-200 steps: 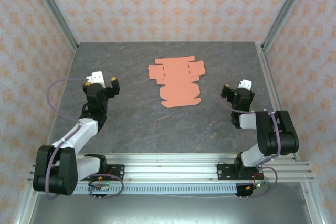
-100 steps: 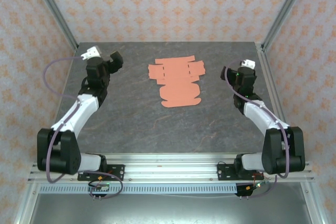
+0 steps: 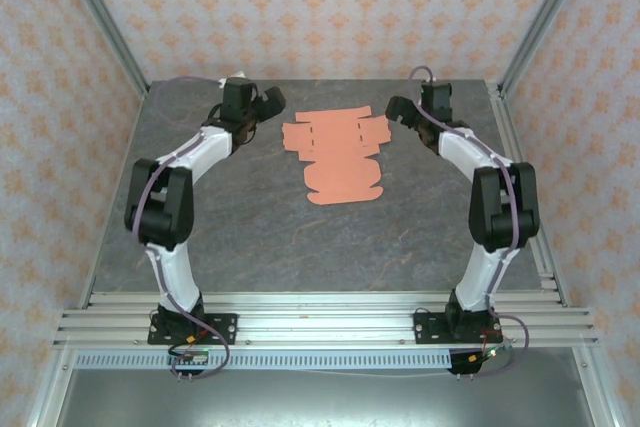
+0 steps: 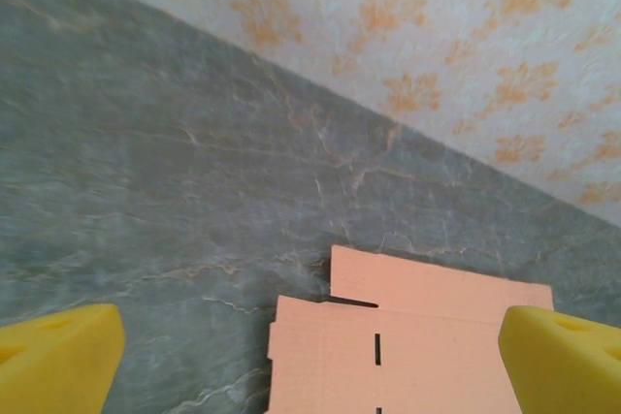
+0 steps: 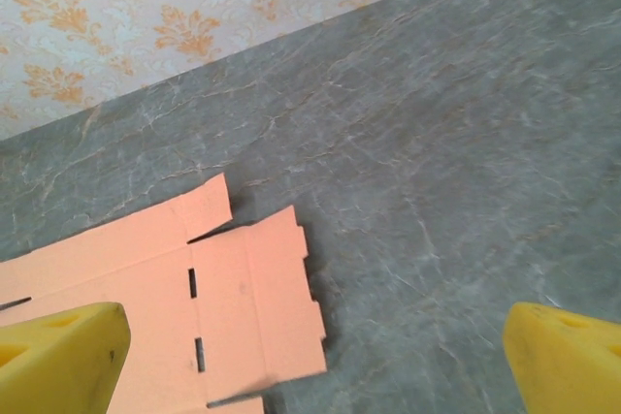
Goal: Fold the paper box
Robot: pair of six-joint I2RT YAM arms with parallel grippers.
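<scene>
The paper box (image 3: 338, 155) lies as a flat salmon-orange die-cut sheet on the dark stone table (image 3: 260, 217), flaps spread and rounded tabs toward the near side. My left gripper (image 3: 262, 107) hovers just left of the sheet's far left flap, open and empty. My right gripper (image 3: 402, 113) hovers just right of the far right flap, also open and empty. In the left wrist view the sheet's left end (image 4: 408, 336) lies between the yellow fingertips (image 4: 58, 361). The right wrist view has the right flap (image 5: 243, 307) near its left yellow fingertip (image 5: 58, 361).
Patterned walls (image 3: 320, 7) close the back and sides, and metal posts (image 3: 100, 22) stand at the far corners. A metal rail (image 3: 320, 322) carries both arm bases at the near edge. Bare table lies between the sheet and the rail.
Both arms have stretched out from the middle to the far part of the table, ending on either side of the sheet. The sheet has not moved. Both grippers stayed open.
</scene>
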